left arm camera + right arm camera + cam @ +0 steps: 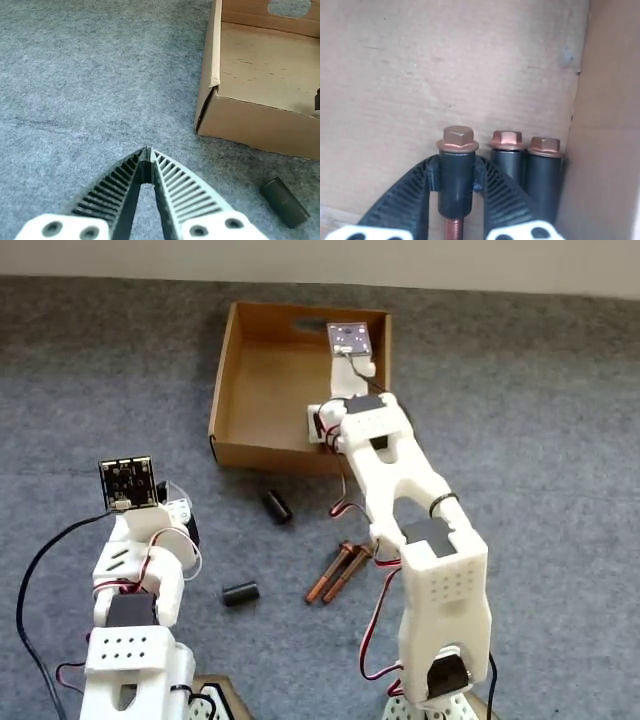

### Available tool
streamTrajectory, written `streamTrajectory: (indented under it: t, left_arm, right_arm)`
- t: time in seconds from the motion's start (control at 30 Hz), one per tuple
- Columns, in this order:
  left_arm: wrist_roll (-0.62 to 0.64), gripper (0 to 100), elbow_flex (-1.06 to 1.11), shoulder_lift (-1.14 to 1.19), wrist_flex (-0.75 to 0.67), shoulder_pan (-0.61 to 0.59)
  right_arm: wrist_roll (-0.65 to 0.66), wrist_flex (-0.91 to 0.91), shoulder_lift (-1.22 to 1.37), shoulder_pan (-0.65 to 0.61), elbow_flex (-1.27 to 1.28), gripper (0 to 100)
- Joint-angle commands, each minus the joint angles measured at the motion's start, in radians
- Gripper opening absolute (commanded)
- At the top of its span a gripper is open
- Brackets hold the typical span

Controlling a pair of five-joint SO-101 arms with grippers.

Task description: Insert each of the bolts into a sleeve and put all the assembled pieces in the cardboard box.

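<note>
The cardboard box (222,390) stands at the back of the grey carpet. My right gripper (456,170) is inside it, shut on a black sleeve (456,182) with a copper bolt (458,139) through it. This piece sits low over the box floor, beside two more assembled pieces (507,155) (544,167) that lie against the box wall (605,125). On the carpet lie two loose sleeves (277,506) (240,593) and two copper bolts (328,575) (350,572). My left gripper (146,152) hangs shut and empty over bare carpet, short of the box's near corner (207,115).
The right arm (400,480) stretches from the front edge over the bolts to the box. One loose sleeve (284,201) lies just in front of the box wall. Open carpet spreads to the left of the box and to the right of the right arm.
</note>
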Motion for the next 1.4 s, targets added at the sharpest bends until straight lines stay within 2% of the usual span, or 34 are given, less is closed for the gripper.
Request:
streamTrajectory:
  t: [0.0,0.3,0.47,0.83,1.17,1.37]
  left_arm:
    - [0.002,1,-0.004,-0.015,-0.020,-0.004]
    - [0.002,1,-0.004,-0.015,-0.020,-0.004]
    - [0.002,1,-0.004,-0.015,-0.020,-0.004]
    - [0.002,1,-0.004,-0.015,-0.020,-0.004]
    - [0.002,1,-0.004,-0.015,-0.020,-0.004]
    - [0.002,1,-0.004,-0.015,-0.020,-0.004]
  right_arm:
    - [0.005,0.036,-0.016,-0.007,-0.036,1.0]
    - [0.005,0.082,-0.018,-0.008,-0.039,1.1]
    - [0.005,0.082,-0.016,-0.016,-0.038,8.3]
    - [0.008,0.081,-0.025,-0.016,-0.048,8.8]
    - [0.009,0.081,-0.028,-0.016,-0.050,13.8]
    - [0.009,0.189,-0.028,0.002,-0.203,13.8]
